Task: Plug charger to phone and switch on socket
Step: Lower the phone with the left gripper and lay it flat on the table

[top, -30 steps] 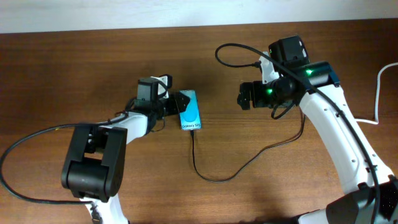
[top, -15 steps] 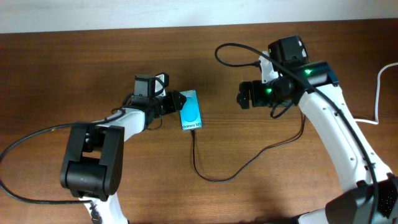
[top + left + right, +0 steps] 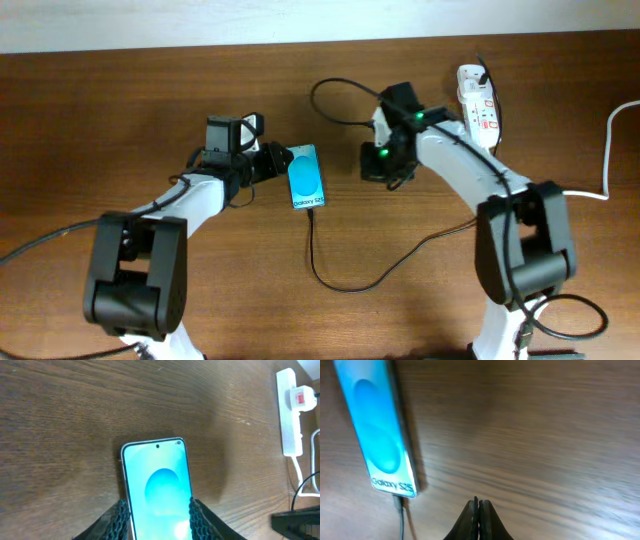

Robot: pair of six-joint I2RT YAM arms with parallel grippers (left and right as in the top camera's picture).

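Note:
The phone (image 3: 305,177) lies flat on the brown table, cyan screen up. It also fills the bottom of the left wrist view (image 3: 157,485). My left gripper (image 3: 156,506) is part open beside it, not gripping it. The charger (image 3: 338,287), a thin black cable, runs from the phone's lower end in a loop to the right. Its tip (image 3: 398,501) sits at the phone's "Galaxy S25" end (image 3: 380,435). My right gripper (image 3: 478,503) hovers just right of the phone, shut and holding nothing. The white socket (image 3: 478,98) lies at the back right.
A thick white cord (image 3: 608,150) curls near the right table edge. The socket (image 3: 290,410) with a red switch (image 3: 300,397) shows at the far right of the left wrist view. Black cable loops behind the right arm (image 3: 335,95). My right gripper is between phone and socket.
My right arm has swung left toward the phone, uncovering the socket, and its jaws have gone from open to shut. The left jaws have narrowed a little.

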